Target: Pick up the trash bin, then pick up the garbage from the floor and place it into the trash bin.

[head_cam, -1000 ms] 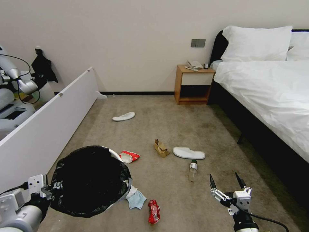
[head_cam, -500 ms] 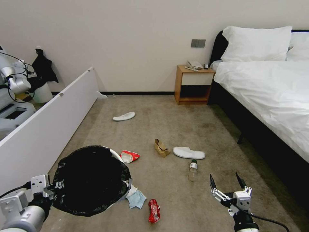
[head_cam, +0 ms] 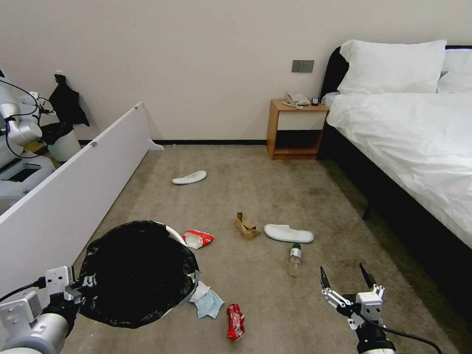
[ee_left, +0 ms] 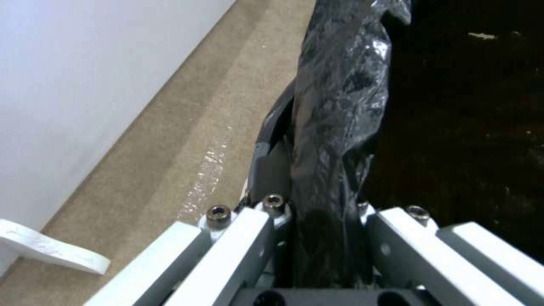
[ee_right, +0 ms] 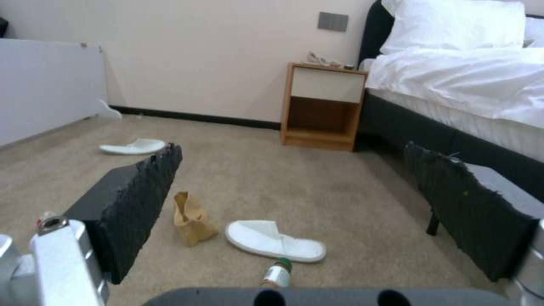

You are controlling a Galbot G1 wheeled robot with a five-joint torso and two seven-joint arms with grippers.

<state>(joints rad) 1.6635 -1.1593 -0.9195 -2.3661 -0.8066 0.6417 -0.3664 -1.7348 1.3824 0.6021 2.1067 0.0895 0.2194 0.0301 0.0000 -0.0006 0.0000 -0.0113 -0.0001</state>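
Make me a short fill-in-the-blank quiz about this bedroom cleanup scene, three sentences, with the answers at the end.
1. The left gripper is shut on the rim of the ____.
2. The right gripper hovers over the carpet with its fingers ____.
3. The crushed can on the carpet is ____ in colour.

Missing words: trash bin; open; red

Head high — wrists low, close.
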